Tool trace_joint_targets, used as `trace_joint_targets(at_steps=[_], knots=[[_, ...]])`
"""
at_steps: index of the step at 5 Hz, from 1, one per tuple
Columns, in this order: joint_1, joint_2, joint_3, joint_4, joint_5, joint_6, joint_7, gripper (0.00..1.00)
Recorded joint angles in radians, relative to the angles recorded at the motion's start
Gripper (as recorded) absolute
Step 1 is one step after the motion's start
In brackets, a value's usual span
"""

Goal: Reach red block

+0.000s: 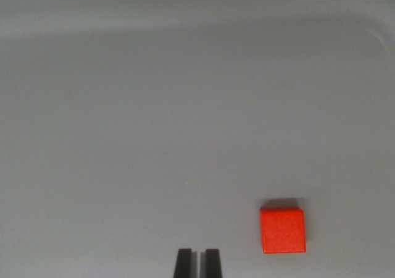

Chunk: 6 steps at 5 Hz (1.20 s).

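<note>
Near the bottom edge of the wrist view, toward its right, sits the small red square block (282, 230), flat on the plain grey tabletop (185, 105), nothing else around it. Looks like rigid plastic or painted wood: light, stiff, not fragile, smooth faces so maybe a bit slippery. Best grip, my guess: pinch two opposite side faces, centred on the block.

Hand (198, 262): two dark fingertips poke up from the bottom edge at centre, pointing straight down at the tabletop. Tips sit nearly together, only a thin slit between, nothing held. Block lies well below the fingertips, off to the wrist view's right, not touching, so not reached yet. Needs a sideways shift to centre over it, and the fingers would have to part first for any grasp.
</note>
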Motion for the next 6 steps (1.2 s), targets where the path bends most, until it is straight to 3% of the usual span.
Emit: trace_joint_targets(at_steps=[1, 2, 3, 4, 5, 6], knots=[[0.0000, 0.000, 0.000, 0.000, 0.0000, 0.000, 0.000, 0.00], [-0.0051, 0.010, -0.004, -0.031, 0.0028, -0.041, -0.007, 0.00], [-0.0051, 0.010, -0.004, -0.031, 0.0028, -0.041, -0.007, 0.00], [-0.0105, 0.021, -0.007, -0.064, 0.0057, -0.084, -0.015, 0.00], [-0.0105, 0.021, -0.007, -0.064, 0.0057, -0.084, -0.015, 0.00], [-0.0158, 0.032, -0.011, -0.096, 0.0086, -0.127, -0.023, 0.00]])
